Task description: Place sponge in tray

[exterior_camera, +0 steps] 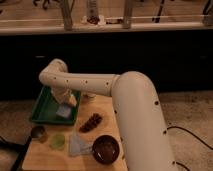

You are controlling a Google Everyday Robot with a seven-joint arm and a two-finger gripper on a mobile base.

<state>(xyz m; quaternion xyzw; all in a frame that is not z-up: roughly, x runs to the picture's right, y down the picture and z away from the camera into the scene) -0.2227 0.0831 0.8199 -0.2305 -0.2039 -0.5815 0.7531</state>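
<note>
As we are scanning from the left, we are finding the green tray (pixel 44 107), a shallow rectangle with hard walls, sitting at the far left of the wooden table (pixel 45 159). A small metal cup (pixel 38 132) and a pale green round thing (pixel 58 141) are lying nearer us. The gripper (pixel 65 100) is hanging over the tray's right end, and the sponge (pixel 64 111), a pale bluish block, is showing just beneath it, within the tray's rim. Whether the gripper is clamping the sponge or standing clear of it we cannot tell. We are judging the sponge light, soft and springy, best pinched across its short sides. Further right, a crumpled grey cloth (pixel 79 145), a knobbly brown cluster (pixel 91 122) and a glossy dark bowl (pixel 106 149) are resting.
</note>
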